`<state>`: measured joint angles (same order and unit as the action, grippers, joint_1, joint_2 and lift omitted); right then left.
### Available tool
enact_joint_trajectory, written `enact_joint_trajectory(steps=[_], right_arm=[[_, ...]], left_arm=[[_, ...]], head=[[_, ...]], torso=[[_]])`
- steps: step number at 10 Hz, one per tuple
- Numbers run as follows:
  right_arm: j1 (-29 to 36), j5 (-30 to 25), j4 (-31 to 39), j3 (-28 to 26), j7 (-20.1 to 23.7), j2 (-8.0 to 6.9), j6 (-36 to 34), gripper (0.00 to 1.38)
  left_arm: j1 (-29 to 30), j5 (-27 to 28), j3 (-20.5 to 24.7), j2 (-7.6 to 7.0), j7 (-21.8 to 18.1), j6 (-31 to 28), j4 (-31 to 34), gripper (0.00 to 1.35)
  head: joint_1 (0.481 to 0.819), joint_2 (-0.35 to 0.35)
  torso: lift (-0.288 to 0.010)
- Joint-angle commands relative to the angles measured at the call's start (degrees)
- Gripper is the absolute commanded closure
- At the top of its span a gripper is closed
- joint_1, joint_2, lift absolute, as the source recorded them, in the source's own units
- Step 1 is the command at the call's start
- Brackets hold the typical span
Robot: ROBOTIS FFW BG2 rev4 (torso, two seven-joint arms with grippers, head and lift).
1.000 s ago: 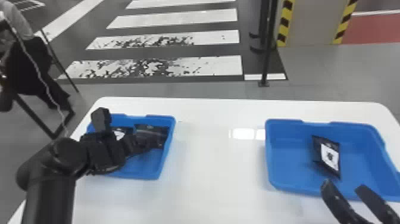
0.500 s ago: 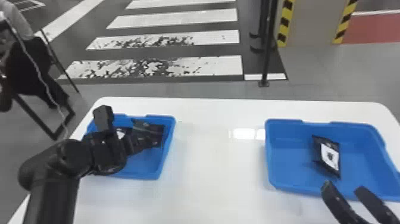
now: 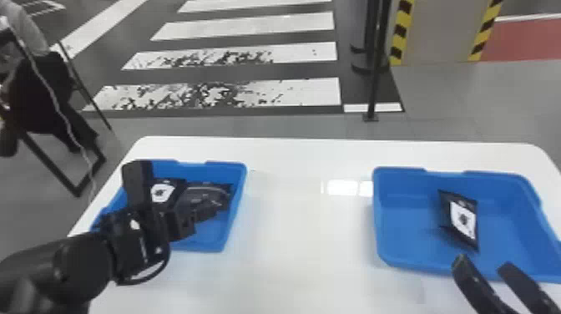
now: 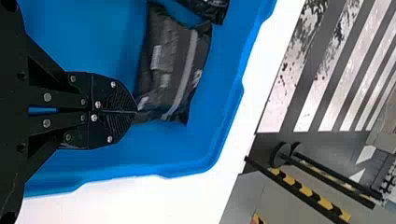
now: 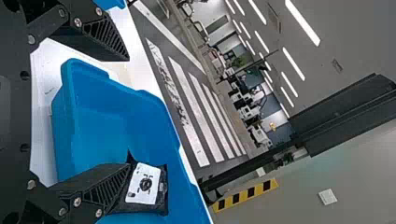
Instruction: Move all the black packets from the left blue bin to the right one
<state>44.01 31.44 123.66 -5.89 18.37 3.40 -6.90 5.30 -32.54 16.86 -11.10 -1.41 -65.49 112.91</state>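
Landmark: right blue bin [image 3: 405,183]. Between it and the left blue bin [image 3: 240,188]: a passage is being offered over the white table [image 3: 309,246], bounded low down by both bins' walls. Inside the landmark: room is being left on either side of a black packet [image 3: 463,219]. Landmark's near rim: access is being narrowed by the right gripper [image 3: 484,265]. Far left of landmark: descent is being obstructed by the left arm [image 3: 79,267].

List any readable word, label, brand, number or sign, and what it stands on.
Nothing is legible enough to quote.
Packet in the right bin: white label, dark mark; any wording too small.
Packet in the left bin: white label, too blurred.
Striped packet beside it: faint print, too blurred.
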Motion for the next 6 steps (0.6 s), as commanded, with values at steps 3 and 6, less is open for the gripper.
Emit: enact_joint_trajectory(steps=[3,6], right_arm=[[0.14,0.33,0.02,0.06,0.09,0.03,-0.41,0.24],[-0.14,0.67,-0.12,0.06,0.18,0.03,-1.11,0.24]], left_arm=[[6.93,1.00,1.76,1.61,-1.05,-1.73,10.91,1.11],[1.59,11.74,3.02,0.03,-2.90,-5.95,11.05,0.13]], head=[[0.695,0.118],[0.695,0.154]], torso=[[-0.145],[-0.145]])
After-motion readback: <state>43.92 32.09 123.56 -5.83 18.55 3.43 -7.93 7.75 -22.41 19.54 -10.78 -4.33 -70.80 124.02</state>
